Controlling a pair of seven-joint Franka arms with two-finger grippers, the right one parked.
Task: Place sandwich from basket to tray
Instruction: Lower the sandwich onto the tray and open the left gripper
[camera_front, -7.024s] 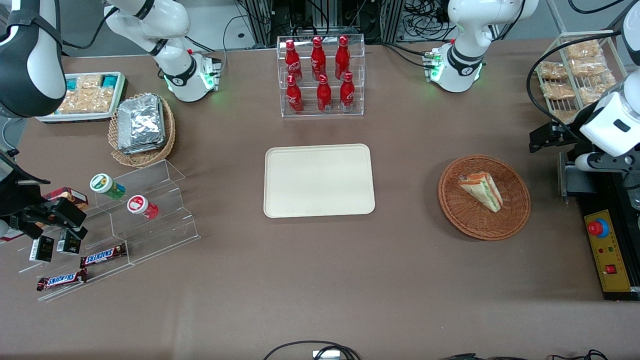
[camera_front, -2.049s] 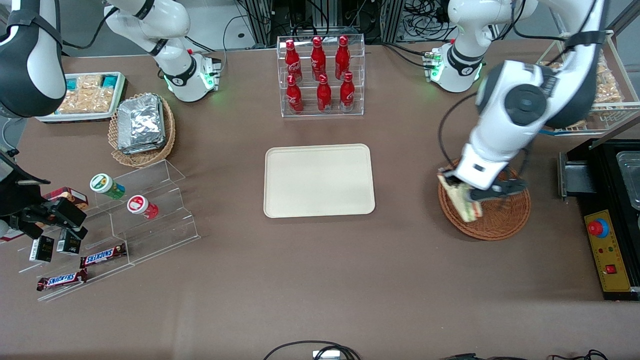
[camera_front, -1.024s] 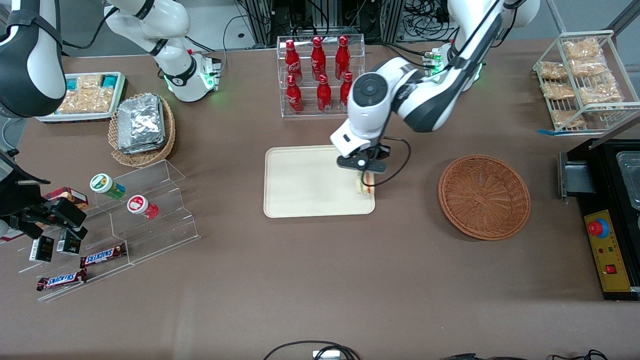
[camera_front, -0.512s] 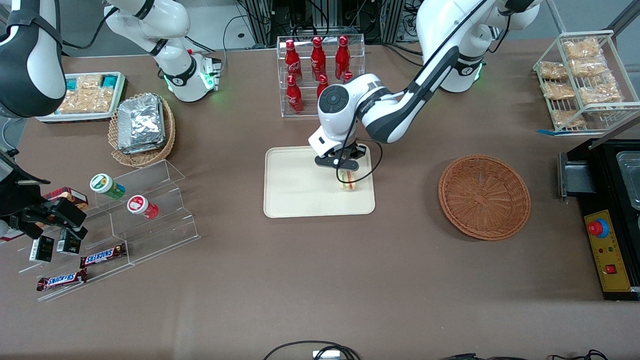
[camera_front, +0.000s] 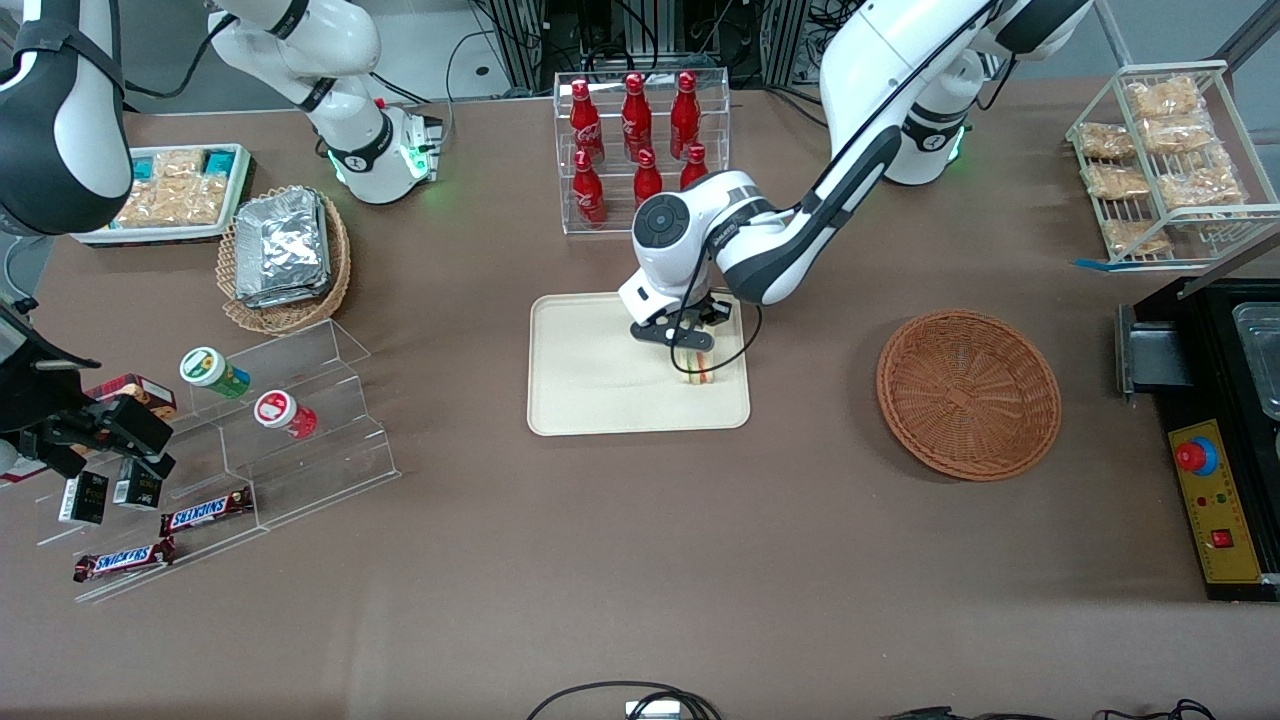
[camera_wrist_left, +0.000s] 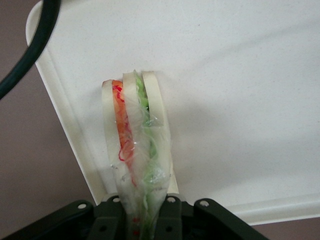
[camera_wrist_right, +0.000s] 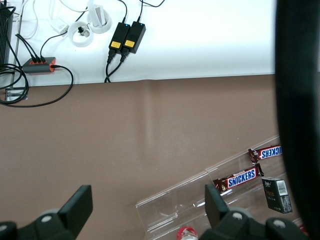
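The tray (camera_front: 600, 370) lies on the table with the tool (camera_front: 693, 352) low over its basket-side edge, closed on the sandwich (camera_front: 698, 368), whose tip looks to touch the tray. The basket (camera_front: 968, 392) sits empty beside it. Placing step; next, release and lift.

Brown table (camera_front: 620, 560) carrying, near its middle, the cream tray (camera_front: 600, 370); toward the working arm's end, the reddish-brown basket (camera_front: 968, 393), well apart from the tray; farther from the front camera than the tray, a clear rack of red bottles (camera_front: 642, 150); toward the parked arm's end, a tan wicker basket of foil packets (camera_front: 285, 258), a white tray of snacks (camera_front: 172, 195) and a clear stepped stand (camera_front: 290, 420); the gripper (camera_front: 690, 345) holds the sandwich (camera_front: 698, 366) low over the tray
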